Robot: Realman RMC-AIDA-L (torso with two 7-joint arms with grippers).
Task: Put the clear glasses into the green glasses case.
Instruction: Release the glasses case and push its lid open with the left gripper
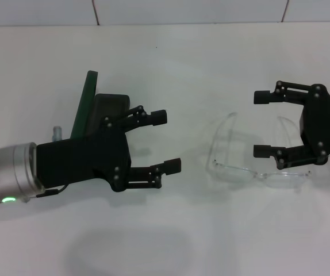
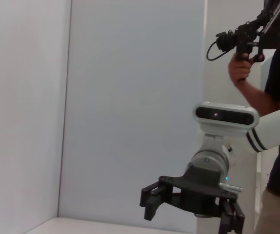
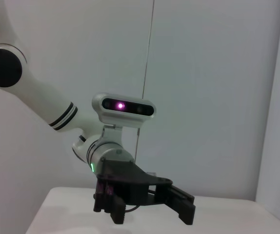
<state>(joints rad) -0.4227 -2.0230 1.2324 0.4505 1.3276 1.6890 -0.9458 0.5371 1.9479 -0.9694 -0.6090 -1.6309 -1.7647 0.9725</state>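
Clear glasses (image 1: 257, 158) lying on the white table (image 1: 171, 69), arms unfolded, partly under the wide-spread right claw (image 1: 261, 124). Left claw (image 1: 166, 141) hovering nearby, fingers wide apart, in front of the green glasses case (image 1: 90, 106) with lid raised.

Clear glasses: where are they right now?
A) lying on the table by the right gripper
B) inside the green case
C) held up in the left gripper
A: the clear glasses lie unfolded on the white table, with the open right gripper over them.
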